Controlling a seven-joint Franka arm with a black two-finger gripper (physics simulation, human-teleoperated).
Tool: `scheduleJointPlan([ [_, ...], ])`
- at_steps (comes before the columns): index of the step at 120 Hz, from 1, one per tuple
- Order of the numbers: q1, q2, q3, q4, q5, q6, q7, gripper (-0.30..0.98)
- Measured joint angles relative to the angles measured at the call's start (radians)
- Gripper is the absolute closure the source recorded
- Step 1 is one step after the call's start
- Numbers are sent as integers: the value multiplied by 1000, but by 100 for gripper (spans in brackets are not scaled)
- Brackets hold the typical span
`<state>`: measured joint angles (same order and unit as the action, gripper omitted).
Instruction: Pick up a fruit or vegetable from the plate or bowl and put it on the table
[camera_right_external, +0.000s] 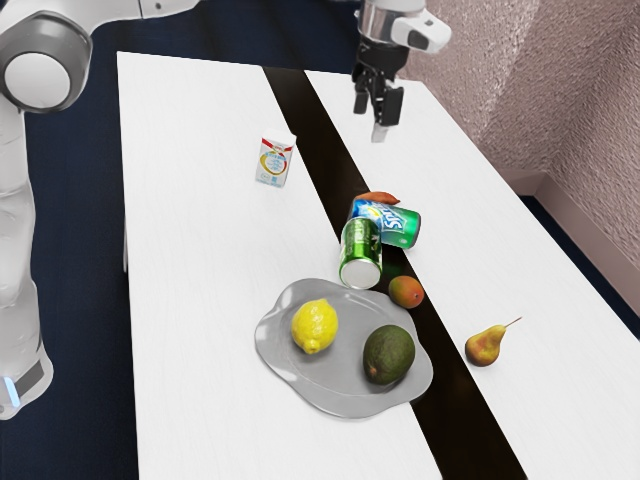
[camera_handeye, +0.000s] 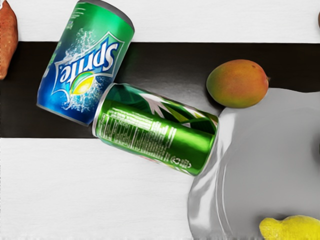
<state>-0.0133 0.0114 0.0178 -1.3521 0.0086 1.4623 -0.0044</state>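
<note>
Your likeliest pick is the lemon (camera_right_external: 314, 326), on the gray plate (camera_right_external: 344, 397) inside the rim nearest the table's (camera_right_external: 190, 300) long edge at the exterior view's left; the avocado (camera_right_external: 389, 354) sits by the plate's opposite rim. You have the gripper (camera_right_external: 378, 121) raised well apart from both, beyond the Sprite can (camera_right_external: 400, 224); I cannot tell how wide it is, and you have nothing visible hanging from it. Expect the lemon to be light and firm with slight give, its waxy skin apt to roll. Take it across its round middle, clear of the tapered tip, squeezing gently; the avocado would probably feel heavier. Watch the green can (camera_handeye: 157, 129) lying against the plate's rim.
</note>
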Motion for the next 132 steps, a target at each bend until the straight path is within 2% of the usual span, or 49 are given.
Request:
scheduleJointPlan([
  [16, 11, 1, 0, 14, -1, -25, -1, 0],
  [28, 36, -4, -12, 203, -4, -77, -10, 0],
  [37, 98, -9, -61, 264, -23, -109, -56, 0],
  [50, 152, -4, -96, 278, -39, -140, -189, 0],
  [61, 158, 23, -100, 272, -21, -156, -341, 0],
  [90, 46, 73, -101, 245, 30, -161, -673, 0],
  [107, 59, 88, -100, 241, 34, -145, -814, 0],
  [119, 65, 39, -104, 115, 33, -111, -894, 0],
  [132, 71, -78, -115, -181, 31, 3, -969, 0],
])
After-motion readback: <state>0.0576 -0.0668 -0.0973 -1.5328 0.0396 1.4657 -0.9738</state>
